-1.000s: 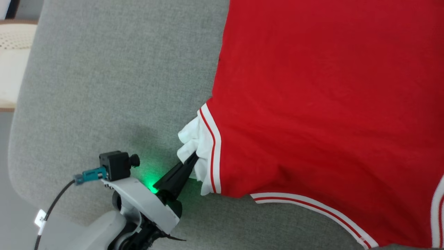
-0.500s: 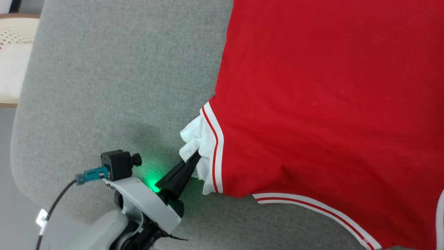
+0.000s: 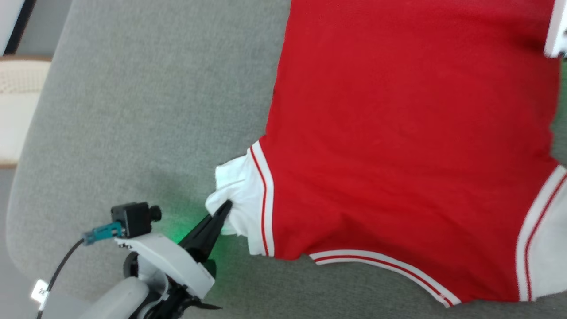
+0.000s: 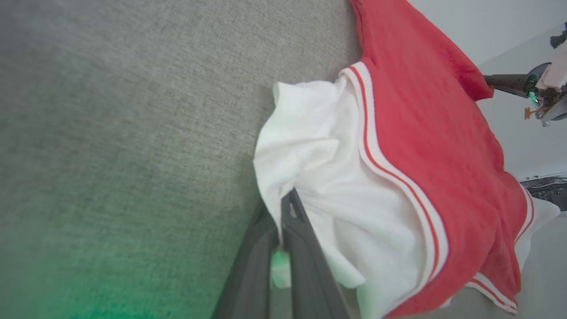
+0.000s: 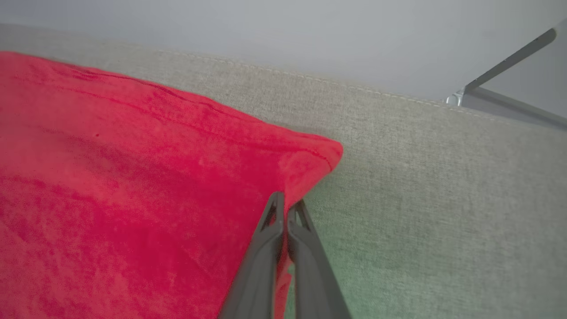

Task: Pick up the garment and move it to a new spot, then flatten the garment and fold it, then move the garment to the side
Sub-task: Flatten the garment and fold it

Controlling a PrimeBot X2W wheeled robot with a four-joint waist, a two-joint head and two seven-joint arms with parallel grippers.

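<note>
Garment [image 3: 398, 155] spread across the grey cushion [image 3: 146, 110], white sleeve [image 4: 319, 155] pinched in the left gripper [image 4: 283, 212] near the cushion's front edge, red corner [image 5: 323, 155] nipped in the closed right gripper [image 5: 285, 206]: risk of thin pinches slipping or fabric bunching under uneven pull.

Grey cushion [image 3: 146, 110] spreads wide; a cream panel [image 3: 15, 102] sits just off its left edge, a slanted metal bar [image 5: 509, 57] beyond the far seam.
</note>
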